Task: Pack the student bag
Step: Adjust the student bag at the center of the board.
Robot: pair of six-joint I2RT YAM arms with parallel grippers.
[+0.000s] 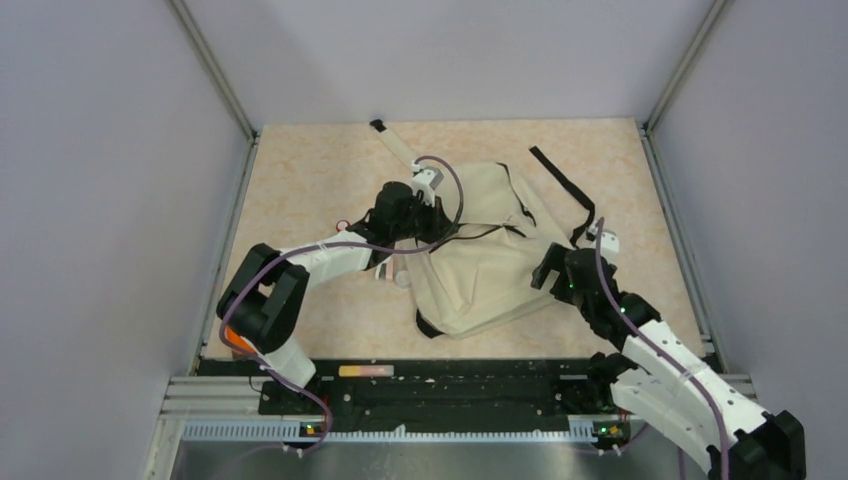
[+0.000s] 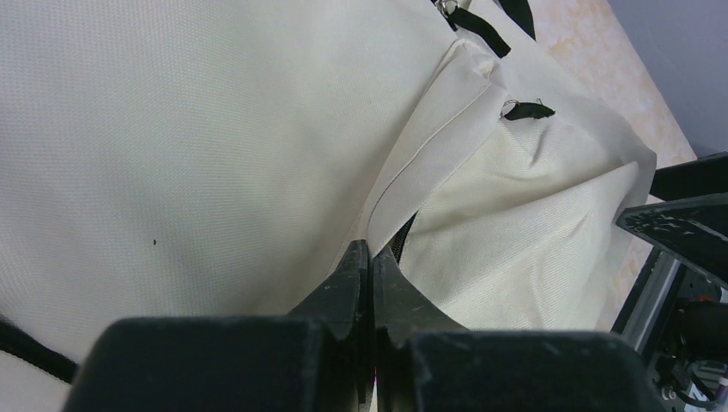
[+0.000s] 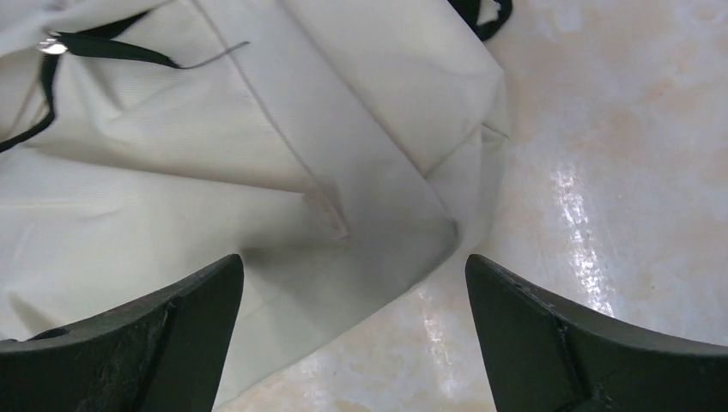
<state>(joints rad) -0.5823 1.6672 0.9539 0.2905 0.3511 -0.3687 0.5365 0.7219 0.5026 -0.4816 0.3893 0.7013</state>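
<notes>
L fingers (image 2: 343, 292) pinched at student bag (image 2: 172, 154) seam, R gripper (image 3: 354, 264) spread wide

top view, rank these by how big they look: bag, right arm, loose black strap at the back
1. bag: clearly the largest
2. right arm: long but thin, and it is nearer the camera, which makes it look bigger
3. black strap: smallest

Robot lab test cell: plain grey panel walls (image 1: 100, 200), metal frame posts (image 1: 215, 75), marbled beige tabletop (image 1: 320, 180), aluminium mounting rail (image 1: 400, 430) along near edge, cabled left arm (image 1: 310, 258) and right arm (image 1: 670, 365).
</notes>
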